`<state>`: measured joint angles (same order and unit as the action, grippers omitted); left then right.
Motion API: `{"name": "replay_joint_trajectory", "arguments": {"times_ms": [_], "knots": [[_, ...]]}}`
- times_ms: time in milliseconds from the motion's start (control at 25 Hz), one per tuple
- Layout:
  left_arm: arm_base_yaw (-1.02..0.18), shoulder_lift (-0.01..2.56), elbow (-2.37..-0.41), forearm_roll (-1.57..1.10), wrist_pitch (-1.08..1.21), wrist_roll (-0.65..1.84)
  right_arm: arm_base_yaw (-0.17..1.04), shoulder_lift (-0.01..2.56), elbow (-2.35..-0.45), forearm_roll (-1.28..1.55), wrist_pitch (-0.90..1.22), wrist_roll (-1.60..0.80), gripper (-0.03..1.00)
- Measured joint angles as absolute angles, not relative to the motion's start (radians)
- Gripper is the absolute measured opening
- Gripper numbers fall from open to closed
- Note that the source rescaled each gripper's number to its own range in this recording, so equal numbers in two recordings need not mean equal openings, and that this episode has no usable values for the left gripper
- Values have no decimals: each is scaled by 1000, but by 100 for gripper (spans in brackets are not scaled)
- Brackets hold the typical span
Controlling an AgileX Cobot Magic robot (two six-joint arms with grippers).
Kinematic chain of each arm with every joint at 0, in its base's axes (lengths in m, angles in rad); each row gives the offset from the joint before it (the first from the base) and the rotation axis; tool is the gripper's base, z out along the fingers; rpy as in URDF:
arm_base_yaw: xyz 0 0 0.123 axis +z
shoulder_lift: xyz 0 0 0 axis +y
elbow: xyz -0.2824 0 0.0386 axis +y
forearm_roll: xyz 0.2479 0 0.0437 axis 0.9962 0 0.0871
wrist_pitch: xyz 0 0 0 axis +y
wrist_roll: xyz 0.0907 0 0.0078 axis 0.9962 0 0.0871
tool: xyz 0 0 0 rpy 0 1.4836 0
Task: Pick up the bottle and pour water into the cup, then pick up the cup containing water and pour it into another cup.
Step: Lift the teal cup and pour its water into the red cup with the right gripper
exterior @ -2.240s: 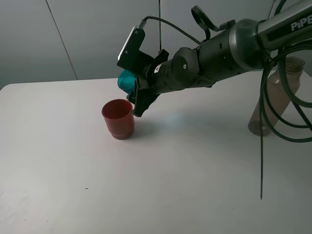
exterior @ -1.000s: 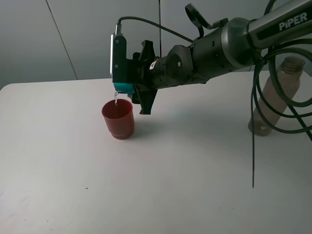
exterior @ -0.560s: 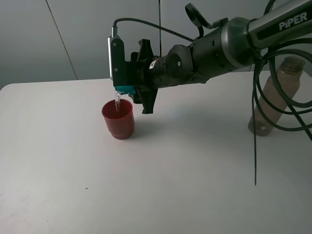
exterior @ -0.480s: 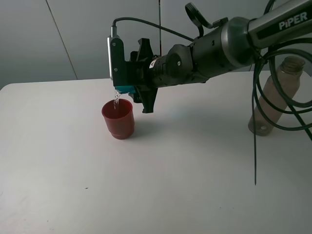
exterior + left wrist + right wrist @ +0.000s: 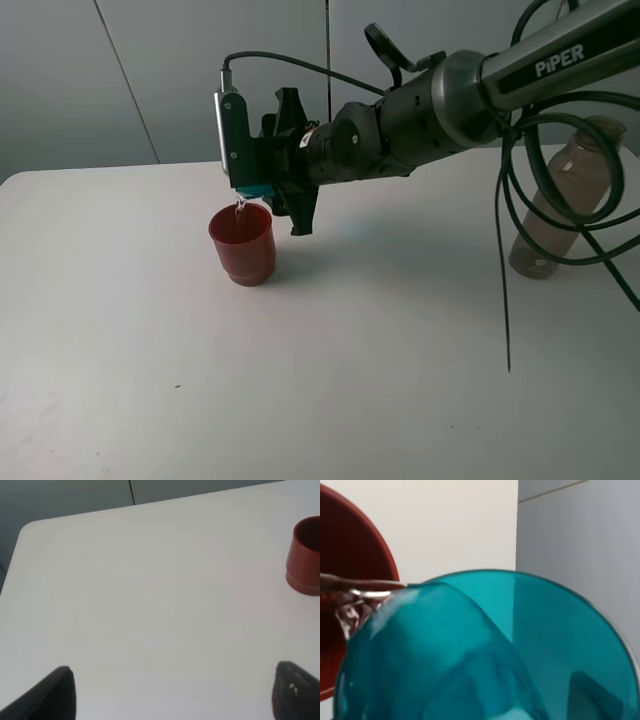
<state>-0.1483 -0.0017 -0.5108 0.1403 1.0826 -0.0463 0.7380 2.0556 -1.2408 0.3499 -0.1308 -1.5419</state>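
Observation:
My right gripper (image 5: 268, 180) is shut on the teal cup (image 5: 253, 188) and holds it tipped steeply over the dark red cup (image 5: 242, 243), which stands upright on the white table (image 5: 330, 340). A thin stream of water (image 5: 239, 208) runs from the teal rim into the red cup. The teal cup (image 5: 485, 655) fills the right wrist view, with the red cup's rim (image 5: 355, 535) beside it. The grey-brown bottle (image 5: 560, 200) stands upright at the table's far right, behind cables. My left gripper (image 5: 170, 692) is open and empty, well away from the red cup (image 5: 305, 557).
Black cables (image 5: 510, 250) hang from the right arm down in front of the bottle. A grey wall rises behind the table's back edge. The table's left corner (image 5: 30, 527) shows in the left wrist view.
The right gripper has rolled the teal cup from slightly tilted to steeply tipped over the red cup, and water has started to pour. The arm has shifted slightly left.

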Motion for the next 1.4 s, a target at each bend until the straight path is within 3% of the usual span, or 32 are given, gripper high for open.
{"name": "replay_joint_trajectory", "arguments": {"times_ms": [1400], "knots": [[-148, -2, -511, 140, 1083, -46, 738, 2057, -1241, 350, -260, -1863, 11]]}}
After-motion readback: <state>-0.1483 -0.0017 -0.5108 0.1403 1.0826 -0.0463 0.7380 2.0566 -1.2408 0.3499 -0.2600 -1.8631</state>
